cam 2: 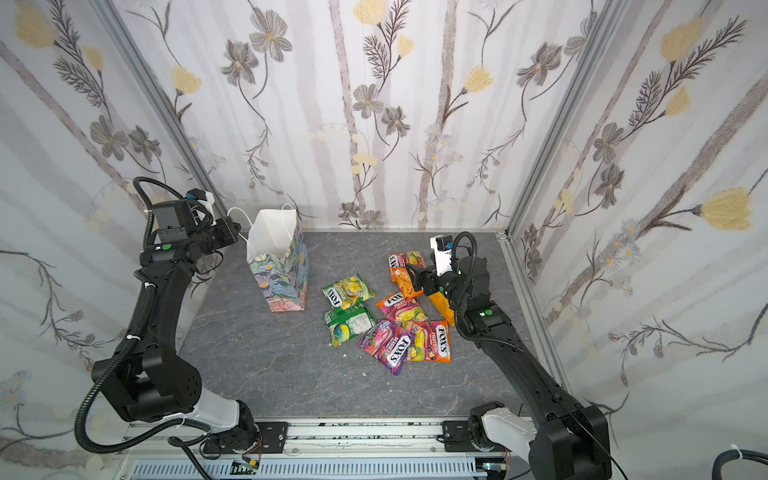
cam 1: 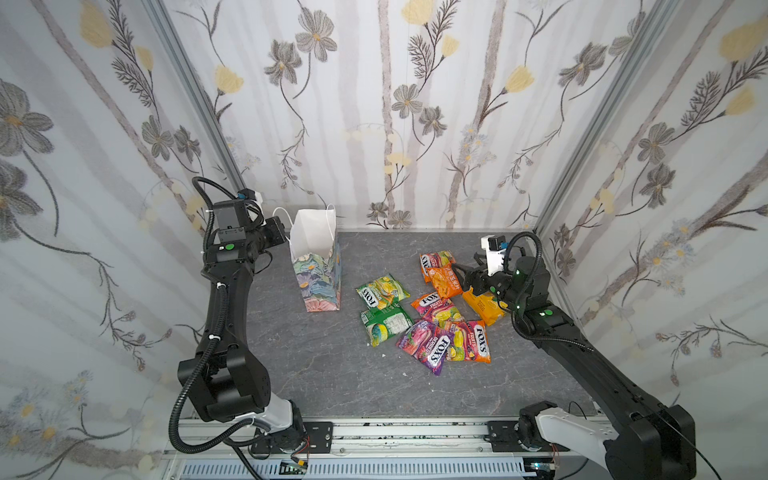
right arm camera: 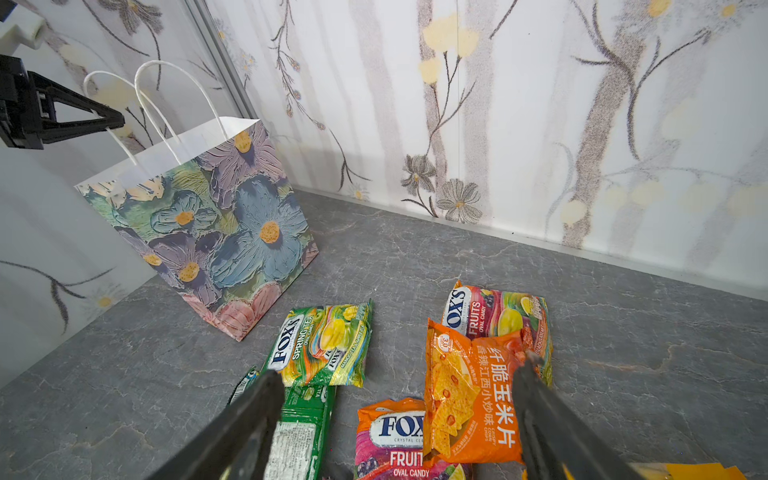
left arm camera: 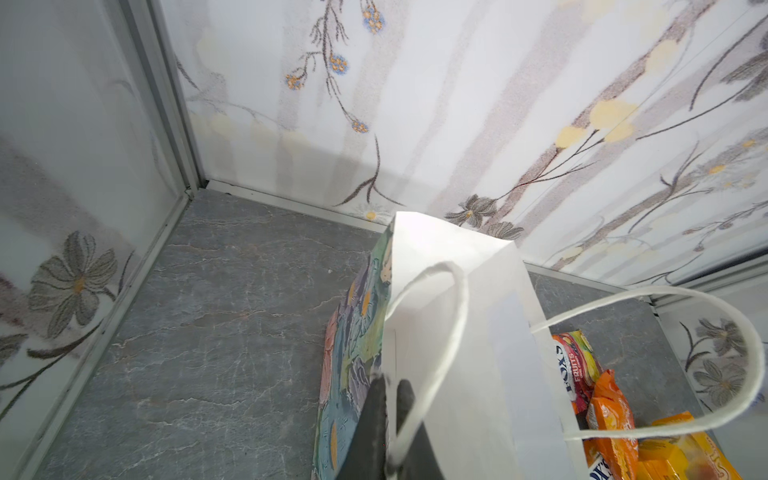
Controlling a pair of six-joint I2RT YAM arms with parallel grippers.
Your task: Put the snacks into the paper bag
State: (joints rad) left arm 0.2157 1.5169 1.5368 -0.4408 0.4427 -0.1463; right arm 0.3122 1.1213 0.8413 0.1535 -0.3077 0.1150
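Looks barely begun. Pinches the paper bag (cam 1: 320,274) by its rope handle with the left gripper (left arm camera: 388,399), clamped tight. Holds the right gripper (right arm camera: 399,370) wide and empty above the orange chip pouch (right arm camera: 469,395), right of the bag. Leaves all eight snacks (cam 1: 426,345) beside the bag; shows none inside.

Soft, even light is filling the booth. The paper bag (right arm camera: 199,216) is throwing only a pale shadow on the back wall (right arm camera: 540,124). The glossy snacks (right arm camera: 469,395) are catching small glints. Wide-angle distortion is bending the frame posts (cam 1: 193,95) in both top views. Close up, the right gripper (right arm camera: 399,368) is showing blurred fingers (right arm camera: 249,424).
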